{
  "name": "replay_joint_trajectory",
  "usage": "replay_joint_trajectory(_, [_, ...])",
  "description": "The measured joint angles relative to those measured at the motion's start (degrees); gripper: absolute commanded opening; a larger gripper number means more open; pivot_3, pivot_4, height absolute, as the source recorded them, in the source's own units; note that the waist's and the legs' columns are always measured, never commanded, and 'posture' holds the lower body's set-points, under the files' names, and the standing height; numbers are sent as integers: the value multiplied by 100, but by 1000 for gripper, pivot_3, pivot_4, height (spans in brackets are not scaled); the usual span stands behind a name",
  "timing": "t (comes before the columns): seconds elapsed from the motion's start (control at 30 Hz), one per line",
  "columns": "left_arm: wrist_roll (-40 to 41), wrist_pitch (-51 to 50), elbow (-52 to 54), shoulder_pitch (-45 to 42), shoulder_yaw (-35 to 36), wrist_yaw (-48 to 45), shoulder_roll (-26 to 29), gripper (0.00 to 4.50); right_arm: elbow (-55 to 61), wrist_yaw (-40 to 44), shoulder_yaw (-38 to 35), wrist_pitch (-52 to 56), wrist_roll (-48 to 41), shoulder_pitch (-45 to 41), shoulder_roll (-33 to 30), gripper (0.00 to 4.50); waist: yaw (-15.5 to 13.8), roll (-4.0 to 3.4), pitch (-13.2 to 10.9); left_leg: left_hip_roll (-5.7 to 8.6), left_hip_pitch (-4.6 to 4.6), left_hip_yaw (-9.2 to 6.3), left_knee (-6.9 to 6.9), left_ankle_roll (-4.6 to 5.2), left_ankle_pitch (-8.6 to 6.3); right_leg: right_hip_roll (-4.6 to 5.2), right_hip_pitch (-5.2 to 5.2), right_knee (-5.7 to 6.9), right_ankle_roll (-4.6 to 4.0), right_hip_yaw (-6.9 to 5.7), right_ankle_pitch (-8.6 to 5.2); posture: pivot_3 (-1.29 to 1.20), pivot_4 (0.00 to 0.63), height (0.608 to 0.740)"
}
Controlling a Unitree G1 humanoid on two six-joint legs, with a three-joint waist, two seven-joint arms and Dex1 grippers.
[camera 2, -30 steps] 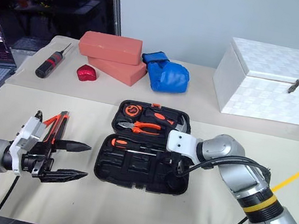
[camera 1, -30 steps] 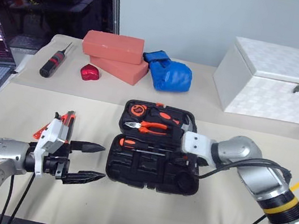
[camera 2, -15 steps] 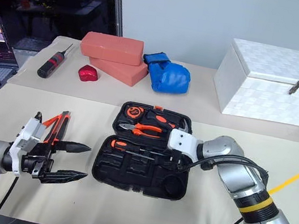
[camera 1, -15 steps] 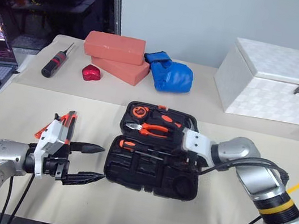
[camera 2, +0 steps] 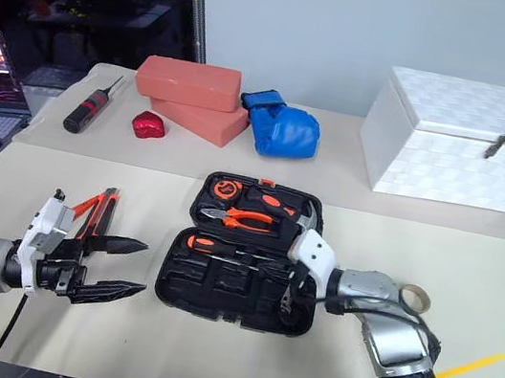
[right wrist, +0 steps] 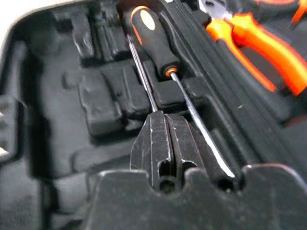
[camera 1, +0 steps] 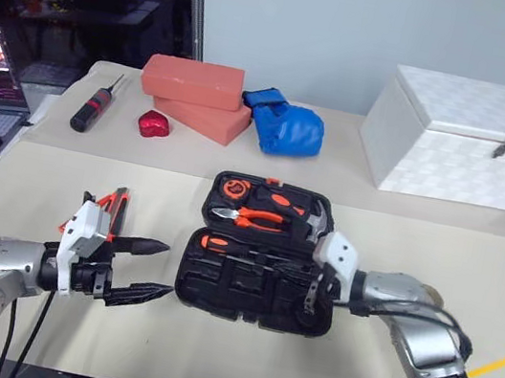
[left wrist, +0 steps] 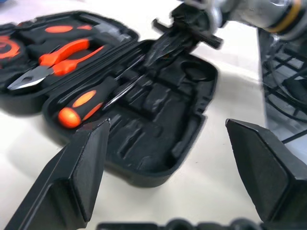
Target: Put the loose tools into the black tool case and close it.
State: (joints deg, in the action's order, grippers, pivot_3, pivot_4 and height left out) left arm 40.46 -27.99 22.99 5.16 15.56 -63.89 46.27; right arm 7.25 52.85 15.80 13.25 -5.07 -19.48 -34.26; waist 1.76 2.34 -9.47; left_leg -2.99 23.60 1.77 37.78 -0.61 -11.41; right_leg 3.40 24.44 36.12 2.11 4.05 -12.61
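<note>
Right gripper (camera 2: 288,297) shifted, now clenched empty over black tool case (camera 2: 216,290), left gripper (camera 2: 118,268) released, beige table (camera 2: 370,238).

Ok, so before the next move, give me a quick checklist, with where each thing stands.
1. Case open and flat: ok.
2. Left gripper open, beside the case, touching nothing: ok.
3. Right gripper shut over the case's near half: ok.
4. Thin shaft running to the right gripper's tips, pinched or not: cannot tell.
5. Screwdriver lying in the near half: ok.
6. All loose tools in: not ok. Orange-and-black tools lie outside the case by the left gripper, and the tape roll lies outside it too.
</note>
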Motion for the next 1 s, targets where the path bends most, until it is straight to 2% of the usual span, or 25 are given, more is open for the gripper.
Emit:
replay_joint_trajectory(0.07, [7,-8,2,32,84,178,-105,4111,-170,-106,85,-431,212,-27,-10,19,31,12,7,-2,-46,-2,-2,-3,-2,2,-28,-5,-5,-1,-4,0,150,740])
replay_joint_trajectory(0.17, [-6,-29,-2,69,251,583,-274,4111,-229,-280,-60,-544,131,75,195,19,57,29,14,-4,-46,-5,-1,-30,-17,3,-27,-7,-8,0,-5,0,150,740])
replay_joint_trajectory(0.23, [-119,-59,-17,69,474,1230,-588,4111,7,-305,-402,-211,-468,274,419,19,57,21,3,-1,-26,-4,-1,-26,-12,6,-22,-4,-8,3,-1,0,150,740])
replay_joint_trajectory(0.33, [-204,-371,-244,-71,768,2173,-800,4111,992,-154,-909,500,-1524,257,304,840,52,16,-19,-1,-28,-6,0,-5,3,2,-20,3,-11,4,35,0,150,740])
replay_joint_trajectory(0.37, [-207,-542,-388,-187,908,2498,-819,4111,1383,-94,-1107,687,-1815,245,137,1265,51,20,-21,-4,-30,-13,-1,-5,3,-3,-21,6,-12,-3,35,0,150,740])
replay_joint_trajectory(0.43, [-218,-785,-606,-348,1107,2890,-784,4111,1818,-44,-1356,953,-2144,280,-82,1860,33,31,-22,-8,-37,-21,-5,-15,-3,-9,-21,5,-18,-12,33,0,150,740])
replay_joint_trajectory(0.57, [-527,-1203,-1190,-691,1153,3363,-378,4111,2285,26,-1502,1360,-2586,485,-371,3254,34,38,-28,-5,-24,-20,-11,-12,-1,-7,-13,-7,-19,-11,25,0,150,740])
replay_joint_trajectory(0.7, [-950,-1194,-2040,-1186,892,3125,234,4111,2386,-24,-1506,1479,-2684,482,-443,4471,54,41,-32,-4,0,-10,-14,-5,2,-1,4,-22,-17,-8,24,0,150,740])
replay_joint_trajectory(0.8, [-1234,-1013,-2843,-1638,413,2465,733,4111,2493,-44,-1536,1476,-2727,507,-472,4471,47,42,-32,-2,25,-7,-22,-5,2,2,34,-23,-16,-9,22,0,150,740])
replay_joint_trajectory(0.93, [-1720,-488,-3872,-2211,-201,1661,1067,4111,2612,-42,-1581,1391,-2724,570,-493,4471,20,42,-32,1,58,-5,-42,-3,4,2,71,-18,-12,-9,35,0,150,740])
replay_joint_trajectory(1.0, [-2008,-250,-4340,-2500,-517,1402,1073,3606,2636,-46,-1609,1301,-2710,609,-502,4500,-7,43,-32,1,59,-5,-46,-2,4,0,73,-13,-11,-10,47,0,150,740])
